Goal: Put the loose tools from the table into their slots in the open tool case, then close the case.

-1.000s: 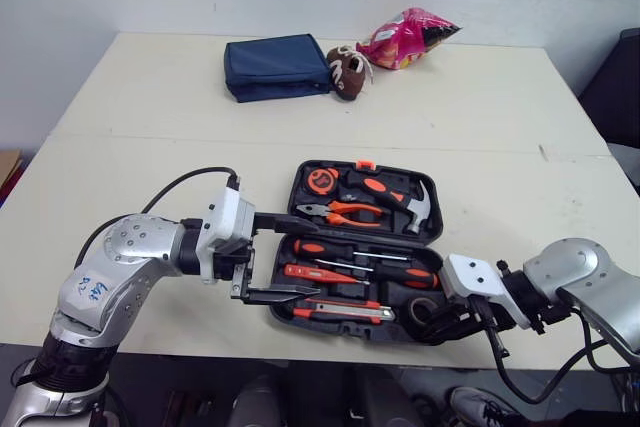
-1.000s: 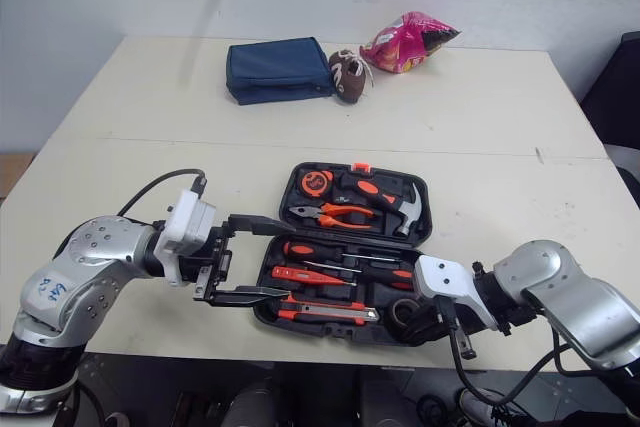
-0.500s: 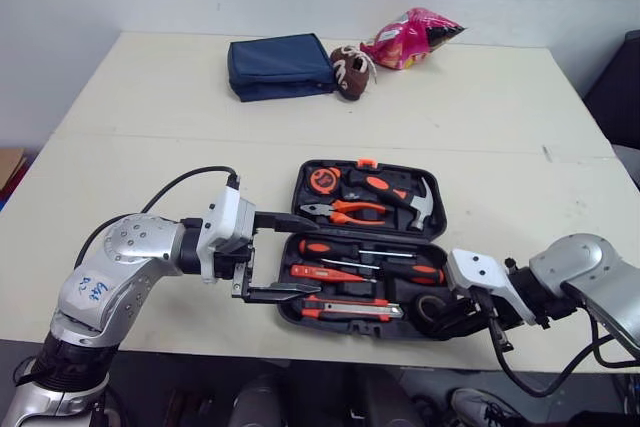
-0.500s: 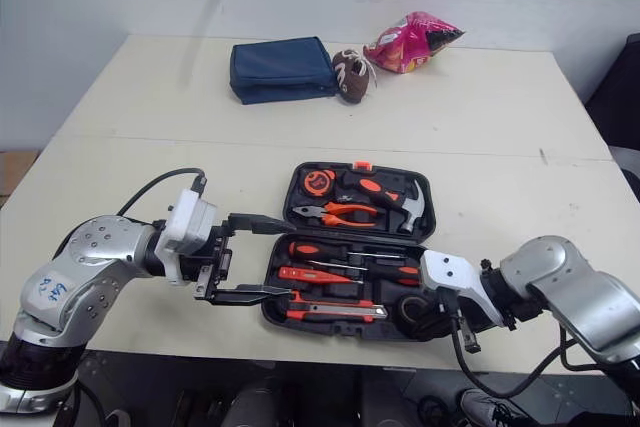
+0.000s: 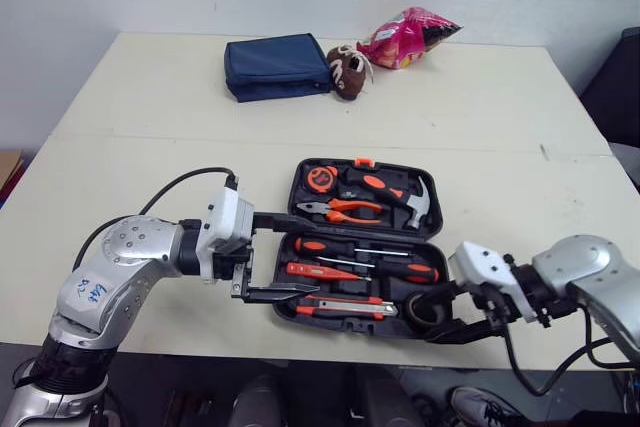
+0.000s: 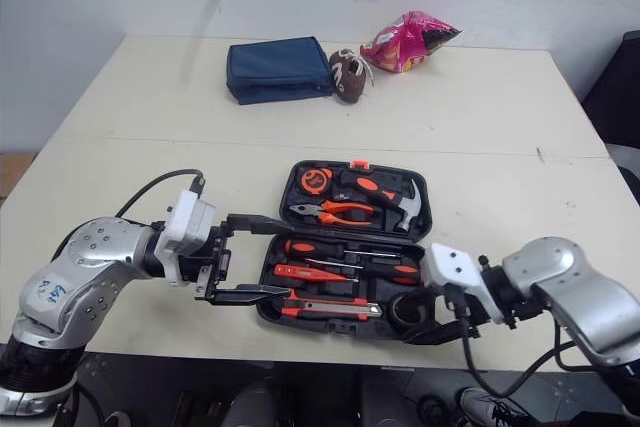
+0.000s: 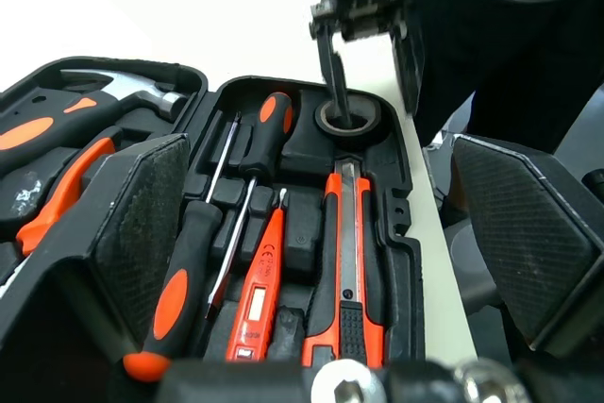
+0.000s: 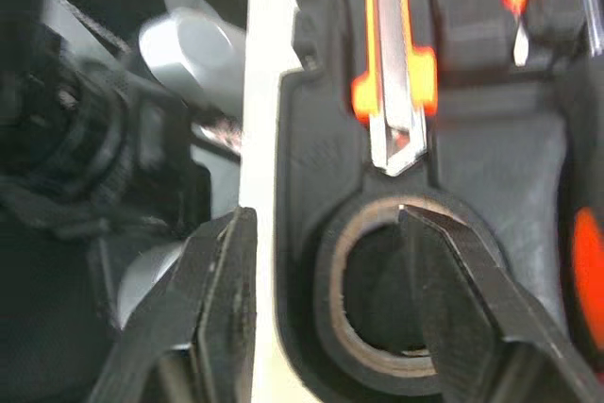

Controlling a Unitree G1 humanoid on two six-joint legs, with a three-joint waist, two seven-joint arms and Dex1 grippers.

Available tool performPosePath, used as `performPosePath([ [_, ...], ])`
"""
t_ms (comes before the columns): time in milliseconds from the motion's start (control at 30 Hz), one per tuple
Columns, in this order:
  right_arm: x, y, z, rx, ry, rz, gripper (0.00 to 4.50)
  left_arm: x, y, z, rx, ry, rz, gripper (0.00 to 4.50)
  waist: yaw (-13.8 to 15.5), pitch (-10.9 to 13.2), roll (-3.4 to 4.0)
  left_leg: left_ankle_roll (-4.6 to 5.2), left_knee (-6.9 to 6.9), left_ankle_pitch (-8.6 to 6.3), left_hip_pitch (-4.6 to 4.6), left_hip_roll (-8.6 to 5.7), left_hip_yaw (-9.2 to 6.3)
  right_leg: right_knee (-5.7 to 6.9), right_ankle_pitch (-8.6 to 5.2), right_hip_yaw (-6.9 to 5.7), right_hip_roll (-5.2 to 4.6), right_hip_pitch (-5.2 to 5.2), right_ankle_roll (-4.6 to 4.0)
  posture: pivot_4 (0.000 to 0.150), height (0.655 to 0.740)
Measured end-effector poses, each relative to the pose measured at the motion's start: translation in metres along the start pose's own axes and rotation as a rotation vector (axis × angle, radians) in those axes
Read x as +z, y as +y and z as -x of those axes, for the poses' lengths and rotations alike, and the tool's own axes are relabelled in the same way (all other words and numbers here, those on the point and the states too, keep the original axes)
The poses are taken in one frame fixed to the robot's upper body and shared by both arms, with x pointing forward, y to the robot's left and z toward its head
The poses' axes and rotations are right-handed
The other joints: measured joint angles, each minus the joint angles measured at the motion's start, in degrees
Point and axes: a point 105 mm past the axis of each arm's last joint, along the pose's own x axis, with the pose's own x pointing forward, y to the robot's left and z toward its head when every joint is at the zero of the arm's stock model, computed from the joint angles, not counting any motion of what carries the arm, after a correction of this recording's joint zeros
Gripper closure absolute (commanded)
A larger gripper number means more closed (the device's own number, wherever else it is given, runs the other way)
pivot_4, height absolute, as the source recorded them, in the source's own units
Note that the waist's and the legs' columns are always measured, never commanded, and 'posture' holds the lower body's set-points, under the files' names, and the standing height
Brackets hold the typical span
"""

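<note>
Raised slightly, the right gripper (image 8: 323, 219) is held with fingers spread (one inside the slotted tape roll (image 8: 330, 299), one outside the tool case (image 7: 404, 252) wall). Left gripper (image 5: 305, 257) fingers are likewise spread, at the case's left edge.

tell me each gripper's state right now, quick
Left gripper: open, holding nothing.
Right gripper: open, straddling the tool case wall, one finger in the tape roll.

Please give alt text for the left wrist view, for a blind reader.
An open black plastic tool case holds orange-handled tools in slots; the right gripper has one finger inside a black tape roll at its corner.
</note>
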Motion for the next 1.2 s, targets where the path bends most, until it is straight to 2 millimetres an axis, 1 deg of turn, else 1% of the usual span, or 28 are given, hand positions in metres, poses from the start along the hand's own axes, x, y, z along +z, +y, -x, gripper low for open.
performPosePath([
  [100,0.009,0.003,0.005,0.025,-0.118,0.008,1.92,-0.001,0.0,0.002,0.006,0.005,0.002,0.0,0.0,0.0,0.0,0.0,-0.02,0.0,0.0,0.0,-0.01,-0.01,0.0,0.0,0.01,0.0,0.0,0.15,0.74],
  [167,0.008,0.004,0.004,0.034,-0.158,0.004,1.92,-0.001,0.0,0.003,0.01,0.009,0.0,0.0,0.0,0.0,0.0,0.0,-0.03,0.0,0.0,0.0,0.0,-0.01,0.0,0.0,0.01,0.0,0.0,0.15,0.74],
  [200,0.007,0.005,0.002,0.041,-0.182,-0.002,2.15,-0.001,0.0,0.003,0.01,0.009,-0.001,0.0,0.0,0.0,0.0,0.0,-0.02,0.0,0.0,0.0,0.0,0.0,0.0,0.0,0.0,0.0,0.0,0.15,0.74],
  [267,0.008,0.003,-0.003,0.038,-0.235,0.001,2.78,-0.001,0.0,0.003,0.011,0.008,-0.005,0.0,0.0,0.0,-0.01,0.0,0.0,0.0,0.0,0.01,0.0,0.01,0.0,0.01,0.01,0.0,0.0,0.15,0.74],
  [333,0.008,-0.002,-0.008,0.006,-0.281,0.033,3.75,0.0,0.001,0.003,0.013,0.008,-0.011,0.0,0.0,0.0,-0.01,0.0,0.0,0.0,0.01,-0.01,0.01,0.02,0.0,0.01,0.01,0.0,0.0,0.15,0.74],
  [367,0.004,-0.003,-0.011,-0.008,-0.281,0.047,4.25,0.0,0.001,0.003,0.013,0.009,-0.013,0.0,0.0,0.0,0.0,-0.01,-0.01,0.0,0.01,-0.02,0.01,0.02,0.0,0.0,0.01,0.0,0.0,0.15,0.74],
  [400,-0.002,-0.004,-0.012,-0.017,-0.27,0.045,4.44,0.0,0.001,0.003,0.014,0.009,-0.014,0.0,0.0,0.0,0.0,0.0,-0.02,0.0,0.0,-0.03,0.01,0.01,0.0,0.0,0.01,0.0,0.0,0.15,0.74],
  [500,-0.023,-0.011,-0.02,-0.05,-0.219,0.087,4.44,0.0,0.001,0.003,0.015,0.01,-0.021,0.0,0.0,0.0,-0.01,0.0,0.02,0.0,0.0,-0.06,0.02,0.01,0.0,0.0,0.0,0.01,0.01,0.15,0.74],
  [567,-0.033,-0.01,-0.025,-0.05,-0.216,0.093,4.44,0.0,0.001,0.003,0.017,0.01,-0.018,0.0,0.1,0.0,-0.01,0.0,0.02,0.0,0.01,-0.05,0.02,0.01,0.0,0.0,0.0,0.01,0.01,0.15,0.74],
  [733,-0.04,-0.011,-0.028,-0.067,-0.24,0.137,4.44,-0.001,0.0,0.003,0.015,0.011,-0.012,0.0,0.0,0.0,-0.07,0.0,0.09,0.0,0.19,-0.02,0.0,0.03,0.0,0.0,0.0,0.22,0.01,0.15,0.74],
  [933,-0.044,-0.012,-0.031,-0.073,-0.257,0.128,4.44,-0.001,0.001,0.005,0.02,0.019,-0.018,0.0,0.0,-0.2,-0.38,-0.05,-0.34,-0.03,1.04,0.01,0.01,-0.3,-0.01,-0.01,-0.01,0.98,-0.02,0.15,0.74],
  [1100,-0.056,-0.01,-0.022,-0.1,-0.301,0.09,4.44,-0.005,0.015,0.019,0.099,0.023,0.012,0.0,0.2,-0.2,-0.4,0.01,-0.36,-0.06,1.04,-0.02,-0.04,-0.4,-0.01,-0.09,-0.09,1.07,-0.02,0.15,0.74],
  [1200,-0.059,-0.01,-0.019,-0.105,-0.32,0.082,4.44,-0.007,0.021,0.024,0.132,0.021,0.021,0.0,0.5,-0.3,-0.44,0.15,-0.34,-0.14,1.03,-0.12,-0.07,-0.46,0.0,-0.21,-0.31,1.13,0.0,0.15,0.74],
])
